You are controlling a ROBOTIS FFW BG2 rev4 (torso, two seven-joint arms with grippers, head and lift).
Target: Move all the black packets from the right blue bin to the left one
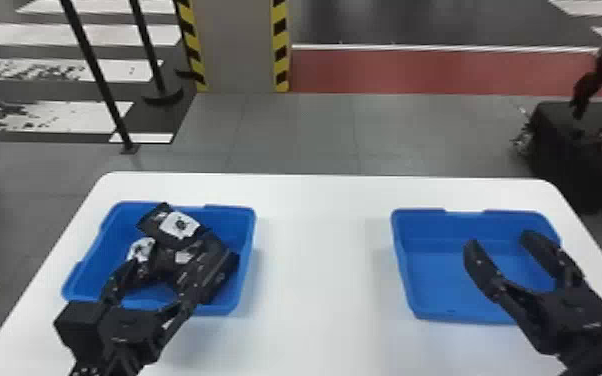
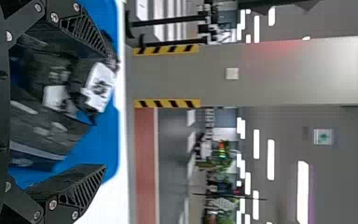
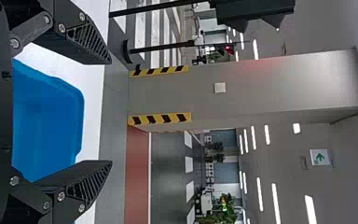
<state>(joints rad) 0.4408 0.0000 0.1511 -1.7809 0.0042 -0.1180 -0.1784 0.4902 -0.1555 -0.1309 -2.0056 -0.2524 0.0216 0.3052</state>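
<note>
Left end effector (image 1: 180,262) spread — black packets (image 1: 177,227) partly hidden | right end effector (image 1: 502,241) spread

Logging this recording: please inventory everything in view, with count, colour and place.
Black packets: several, overlapping, exact count unclear; black with white labels; left bin.
Blue bins: two, blue, at the table's left and right.
Table: one, white, under the bins.
Pillar: one, grey with yellow-and-black edges, beyond the table.
Posts: two, black, beyond the table's left side.
Bulky object: one, dark, beyond the table's right side.
Sign: one, green and white, high in the room.
Ceiling lights: several, white, overhead.
Left pincer: one, black, open, at the left bin.
Right pincer: one, black, open, at the right bin.
</note>
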